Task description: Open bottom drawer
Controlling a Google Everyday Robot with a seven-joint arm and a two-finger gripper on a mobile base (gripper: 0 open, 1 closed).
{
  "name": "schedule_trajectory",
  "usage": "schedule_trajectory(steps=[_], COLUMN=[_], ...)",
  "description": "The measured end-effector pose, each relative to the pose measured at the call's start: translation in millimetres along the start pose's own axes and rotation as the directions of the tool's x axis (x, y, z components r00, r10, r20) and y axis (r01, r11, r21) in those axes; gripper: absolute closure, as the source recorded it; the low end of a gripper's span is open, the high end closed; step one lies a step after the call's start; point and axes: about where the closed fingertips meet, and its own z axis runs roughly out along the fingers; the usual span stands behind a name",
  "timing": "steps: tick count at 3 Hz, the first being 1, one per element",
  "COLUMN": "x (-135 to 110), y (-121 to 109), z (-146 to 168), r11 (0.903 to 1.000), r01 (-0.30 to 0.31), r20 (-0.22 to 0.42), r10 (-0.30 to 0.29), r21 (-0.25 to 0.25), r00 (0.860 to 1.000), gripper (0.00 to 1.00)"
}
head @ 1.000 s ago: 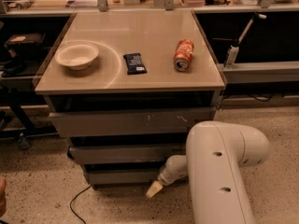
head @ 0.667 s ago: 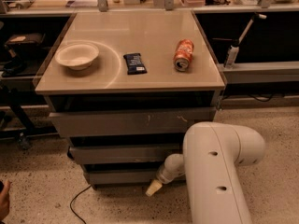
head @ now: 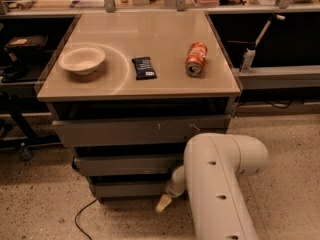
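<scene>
The bottom drawer (head: 127,189) is the narrowest grey front, lowest of three under the beige table top (head: 150,76). Above it sit the mid-sized grey front (head: 125,165) and the widest front with white scratch marks (head: 135,131). My gripper (head: 163,203) hangs from the white arm (head: 220,184) at the right end of the bottom drawer's front, low near the floor. Its cream tip points down and to the left. The bottom drawer front stands a little out from the cabinet.
On the table top lie a cream bowl (head: 82,60), a dark snack bar (head: 144,67) and an orange can on its side (head: 196,59). A black cable (head: 82,216) runs on the speckled floor. Cluttered shelves stand behind and to both sides.
The arm and gripper have shifted slightly left along the bottom drawer's front. The drawers look unchanged.
</scene>
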Motion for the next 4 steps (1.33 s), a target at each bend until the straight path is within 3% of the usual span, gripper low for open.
schedule_trajectory(steps=[1,3,4], x=[13,59,114], y=[14,66,110], z=[4,-32,-74], r11=[0.9990,0.9957,0.9940], r01=[0.037,0.045,-0.037], r20=[-0.057,-0.122,-0.168], r10=[-0.039,-0.055,0.020], r21=[-0.025,-0.080,-0.103], r00=[0.998,0.991,0.986], gripper=[0.00,0.00,0.00])
